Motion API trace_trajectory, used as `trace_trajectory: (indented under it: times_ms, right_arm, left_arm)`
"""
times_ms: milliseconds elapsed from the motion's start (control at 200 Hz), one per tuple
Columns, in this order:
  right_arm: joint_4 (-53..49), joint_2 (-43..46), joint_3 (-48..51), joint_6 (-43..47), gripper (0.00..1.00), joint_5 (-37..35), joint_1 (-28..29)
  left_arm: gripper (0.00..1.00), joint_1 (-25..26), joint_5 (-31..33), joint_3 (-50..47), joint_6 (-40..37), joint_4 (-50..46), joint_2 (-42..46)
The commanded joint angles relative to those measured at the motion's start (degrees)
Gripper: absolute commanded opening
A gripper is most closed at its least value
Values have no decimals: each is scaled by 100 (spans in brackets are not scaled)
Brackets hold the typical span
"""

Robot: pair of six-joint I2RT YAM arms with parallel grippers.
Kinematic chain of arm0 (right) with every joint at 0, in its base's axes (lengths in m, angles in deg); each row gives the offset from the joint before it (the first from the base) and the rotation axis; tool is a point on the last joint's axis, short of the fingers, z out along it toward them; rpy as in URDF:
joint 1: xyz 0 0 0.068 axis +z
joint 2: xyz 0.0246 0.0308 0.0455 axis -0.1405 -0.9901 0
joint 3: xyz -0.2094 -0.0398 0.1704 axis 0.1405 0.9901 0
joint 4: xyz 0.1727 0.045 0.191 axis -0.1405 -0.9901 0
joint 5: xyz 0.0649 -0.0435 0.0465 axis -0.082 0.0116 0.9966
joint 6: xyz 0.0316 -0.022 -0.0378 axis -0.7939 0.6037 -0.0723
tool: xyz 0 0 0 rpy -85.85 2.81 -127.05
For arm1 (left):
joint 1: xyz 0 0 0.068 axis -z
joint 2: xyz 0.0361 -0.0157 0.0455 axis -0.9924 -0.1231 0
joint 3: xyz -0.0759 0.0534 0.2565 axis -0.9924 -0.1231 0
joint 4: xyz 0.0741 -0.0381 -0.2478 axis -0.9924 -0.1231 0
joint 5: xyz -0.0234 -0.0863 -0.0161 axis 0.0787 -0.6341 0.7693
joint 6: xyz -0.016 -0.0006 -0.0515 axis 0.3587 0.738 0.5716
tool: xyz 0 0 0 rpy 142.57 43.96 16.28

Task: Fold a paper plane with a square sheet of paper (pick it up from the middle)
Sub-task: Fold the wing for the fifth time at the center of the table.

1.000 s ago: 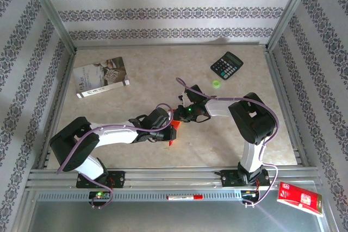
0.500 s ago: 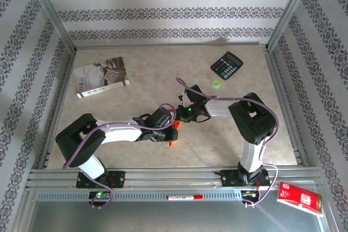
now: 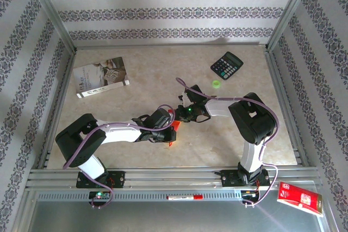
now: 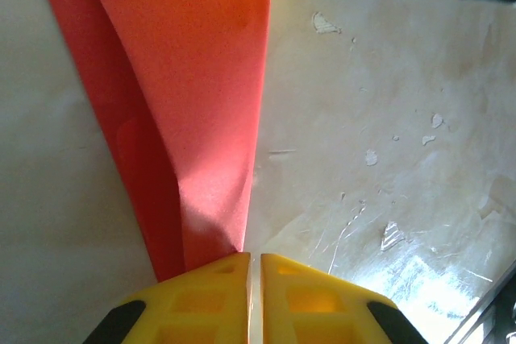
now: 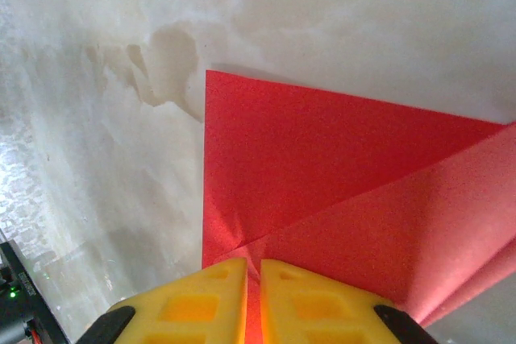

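a pale marbled table (image 3: 163,74) seen from above, with two white arms reaching toward its middle. the square sheet of paper (image 3: 174,133), bright red and partly folded, lies there between the two arm tips and is mostly hidden beneath them. from the left wrist we see the left pincer (image 4: 253,267), its yellow fingers (image 4: 210,296) pressed almost together. a raised red flap of the sheet narrows to a point right at their tips and looks nipped there. the flap fans up and away from the pincer, with a darker red layer beside it on the left and bare table on the right. from the right wrist we see the right pincer (image 5: 253,275), likewise closed, with a sliver of red showing in the slit between its fingers, so it pinches the sheet at its near edge. ahead of it the sheet spreads flat on the table, one square corner at upper left, and a diagonal fold runs from the fingertips up to the right. well apart at the far side lie a black calculator (image 3: 226,65), a small green thing (image 3: 216,84) near it, and a grey-white booklet (image 3: 101,77) at the left. a glossy red packet (image 3: 299,198) lies off the table at the near right.
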Motion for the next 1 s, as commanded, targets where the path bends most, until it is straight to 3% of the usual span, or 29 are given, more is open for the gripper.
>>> trace_trajectory:
  times_ms: [0, 994]
  right_arm:
    - [-325, -319, 137, 55, 16, -344, 26]
    - [-1097, -678, -112, 36, 13, -815, 29]
  left_arm:
    - [11, -48, -51, -179, 22, -101, -145]
    - [9, 277, -390, -836, 320, -458, 355]
